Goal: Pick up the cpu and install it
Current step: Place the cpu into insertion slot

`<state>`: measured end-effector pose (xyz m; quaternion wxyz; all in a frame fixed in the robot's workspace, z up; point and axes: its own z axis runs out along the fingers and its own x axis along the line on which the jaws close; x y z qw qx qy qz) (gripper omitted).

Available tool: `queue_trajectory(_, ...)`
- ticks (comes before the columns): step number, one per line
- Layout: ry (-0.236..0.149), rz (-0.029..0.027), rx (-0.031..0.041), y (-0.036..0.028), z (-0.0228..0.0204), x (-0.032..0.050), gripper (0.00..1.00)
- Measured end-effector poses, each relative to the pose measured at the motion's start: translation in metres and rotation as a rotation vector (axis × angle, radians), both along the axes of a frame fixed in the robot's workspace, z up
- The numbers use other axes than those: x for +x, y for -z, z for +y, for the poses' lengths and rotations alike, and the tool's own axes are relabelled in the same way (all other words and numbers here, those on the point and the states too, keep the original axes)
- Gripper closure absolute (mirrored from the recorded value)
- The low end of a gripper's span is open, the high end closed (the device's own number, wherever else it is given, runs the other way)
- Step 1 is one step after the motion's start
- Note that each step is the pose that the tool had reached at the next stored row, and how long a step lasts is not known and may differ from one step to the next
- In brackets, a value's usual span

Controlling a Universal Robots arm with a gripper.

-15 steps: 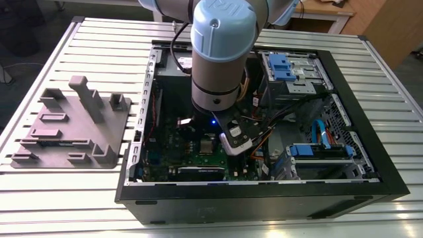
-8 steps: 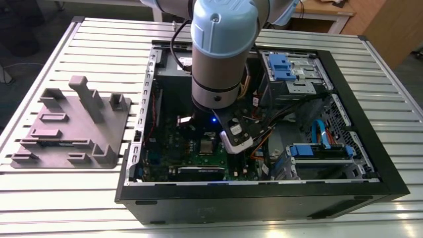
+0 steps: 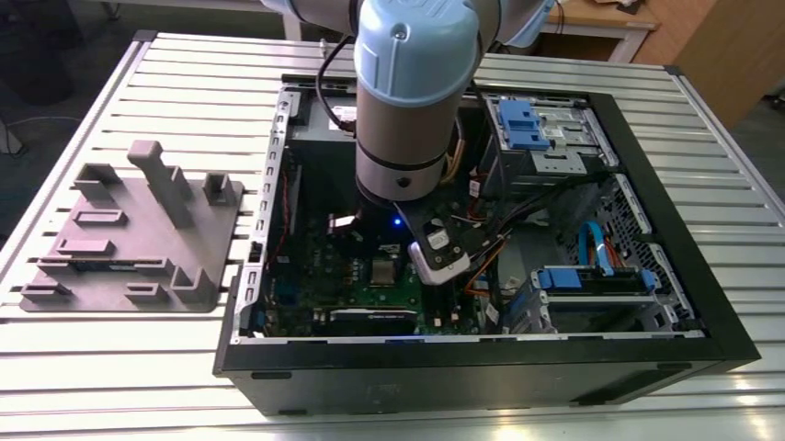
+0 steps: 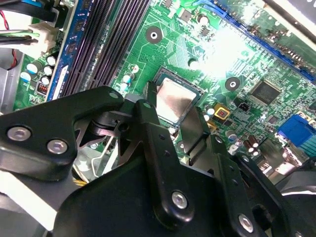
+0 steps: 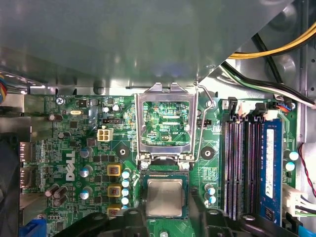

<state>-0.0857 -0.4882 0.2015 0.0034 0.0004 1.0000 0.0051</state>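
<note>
Two fingers (image 4: 153, 128) of the gripper (image 4: 171, 111) partly open, gripping nothing, straddling the cpu (image 5: 164, 197) seated on the motherboard (image 5: 64, 143), load frame (image 5: 165, 95) raised.

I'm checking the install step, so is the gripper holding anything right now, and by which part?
It cannot be told. The chip lies in its socket, with the gripper right at it; any grip on its edges is hidden.

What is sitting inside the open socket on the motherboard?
The cpu lies flat inside it, metal top up, with the socket frame hinged open beside it. Whatever lies beneath the chip is covered.
</note>
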Motion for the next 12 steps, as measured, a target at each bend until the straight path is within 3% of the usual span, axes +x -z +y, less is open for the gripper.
queue_trajectory(1, 0.0, 0.0, 0.0, 0.0, 0.0, 0.0, 0.55)
queue_trajectory(2, 0.0, 0.0, 0.0, -0.0001, 0.0, 0.0, 0.68)
queue_trajectory(4, 0.0, 0.0, 0.0, -0.0001, 0.0, 0.0, 0.73)
queue_trajectory(6, 0.0, 0.0, 0.0001, -0.0001, 0.0, 0.0, 0.85)
queue_trajectory(8, 0.0, 0.0, 0.0, -0.0001, 0.0, 0.0, 0.9)
queue_trajectory(12, 0.0, 0.0001, 0.0, -0.0002, 0.0, 0.0, 0.9)
